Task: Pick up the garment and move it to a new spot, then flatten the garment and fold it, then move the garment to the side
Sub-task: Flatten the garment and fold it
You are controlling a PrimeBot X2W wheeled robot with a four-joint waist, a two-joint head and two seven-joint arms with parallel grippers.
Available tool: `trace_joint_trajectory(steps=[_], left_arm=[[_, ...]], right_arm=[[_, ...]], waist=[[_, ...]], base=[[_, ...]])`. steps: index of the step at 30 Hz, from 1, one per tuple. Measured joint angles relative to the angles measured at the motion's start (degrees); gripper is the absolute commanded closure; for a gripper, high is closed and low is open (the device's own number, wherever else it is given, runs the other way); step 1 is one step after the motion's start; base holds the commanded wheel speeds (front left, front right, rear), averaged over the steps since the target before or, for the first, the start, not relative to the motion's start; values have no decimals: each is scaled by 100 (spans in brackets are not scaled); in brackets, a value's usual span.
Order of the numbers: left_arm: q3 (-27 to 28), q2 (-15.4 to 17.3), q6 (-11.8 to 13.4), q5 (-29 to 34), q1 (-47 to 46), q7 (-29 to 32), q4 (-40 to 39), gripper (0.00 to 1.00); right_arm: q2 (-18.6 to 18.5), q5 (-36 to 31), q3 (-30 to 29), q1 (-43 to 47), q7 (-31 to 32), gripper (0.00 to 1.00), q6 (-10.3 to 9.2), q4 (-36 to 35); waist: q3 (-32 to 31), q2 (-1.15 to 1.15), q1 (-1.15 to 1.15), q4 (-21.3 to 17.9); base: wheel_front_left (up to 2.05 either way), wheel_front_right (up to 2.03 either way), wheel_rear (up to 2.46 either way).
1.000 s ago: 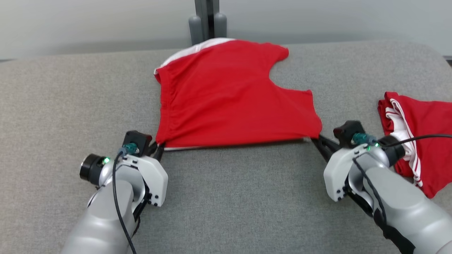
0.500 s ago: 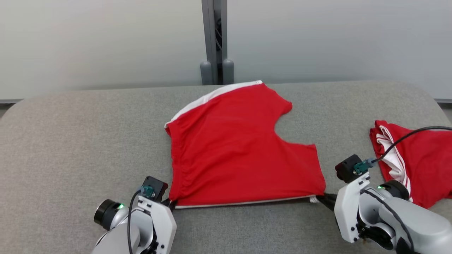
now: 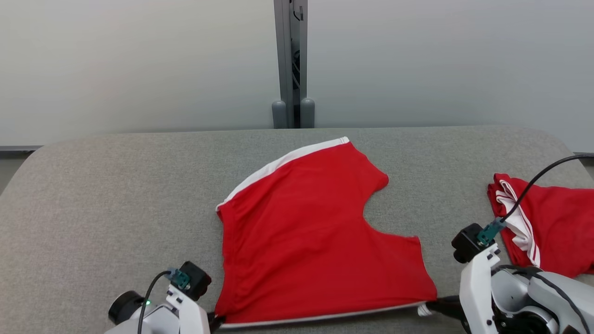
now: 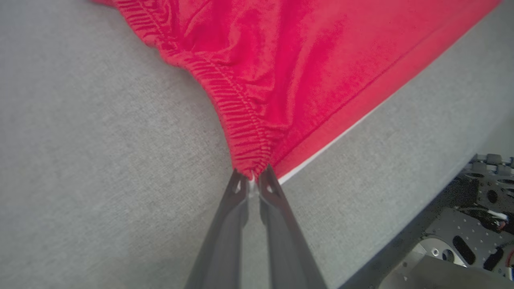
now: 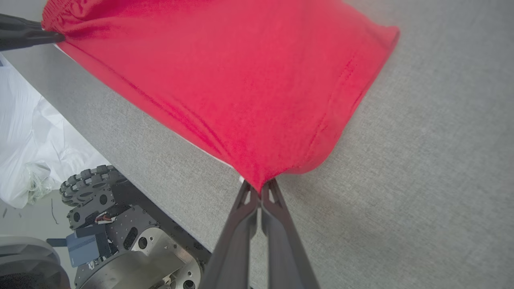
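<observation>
The garment (image 3: pixel 311 241) is a pair of red shorts with white trim, folded in half and lying flat on the grey table (image 3: pixel 116 195). My left gripper (image 3: pixel 217 320) is shut on its near left corner, at the gathered waistband (image 4: pixel 245 132); the pinch shows at the left gripper (image 4: pixel 252 178) in the left wrist view. My right gripper (image 3: pixel 429 308) is shut on the near right corner, at the leg hem, and the right gripper (image 5: pixel 261 186) holds that corner of the garment (image 5: pixel 241 80) in its own view.
A second red garment with white stripes (image 3: pixel 543 222) lies bunched at the table's right edge. A grey post (image 3: pixel 292 65) stands behind the table. The robot's wheeled base (image 5: pixel 120 224) shows below the near table edge. Bare table stretches to the left.
The head camera has tilted up, so the table sits lower in view. Both grippers have drawn the garment's near edge toward the table's front edge, keeping their grip.
</observation>
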Motion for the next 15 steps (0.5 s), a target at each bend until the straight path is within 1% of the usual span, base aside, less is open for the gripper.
trace_joint_trajectory(steps=[4, 5, 10, 12, 14, 15], left_arm=[[-313, 565, -3, -526, 117, 588, -828, 100], [-313, 565, -3, -526, 117, 588, -828, 100], [-512, 1183, -2, -1150, 186, 1344, -1730, 100], [-531, 1341, -2, -1328, 219, 1518, -1998, 100], [-449, 1434, 10, -1464, 219, 1532, -2149, 100], [-320, 1423, 112, -1585, 224, 1440, -2217, 100]], right_arm=[[-293, 279, 4, 142, 497, 100, 7, -383], [-293, 279, 4, 142, 497, 100, 7, -383], [-580, 855, -58, 317, 814, 100, 7, -955], [-665, 980, -75, 345, 876, 100, 7, -1087], [-728, 971, -108, 340, 881, 100, 7, -1127], [-749, 864, -127, 322, 815, 100, 5, -1117]], waist=[[-36, 0, 0, 18], [-36, 0, 0, 18], [-58, 0, 0, 28], [-59, 0, 0, 24], [-52, 0, 0, 17], [-41, 0, 0, 11]], base=[[0, 0, 0], [0, 0, 0], [0, 0, 0], [0, 0, 0], [0, 0, 0], [0, 0, 0]])
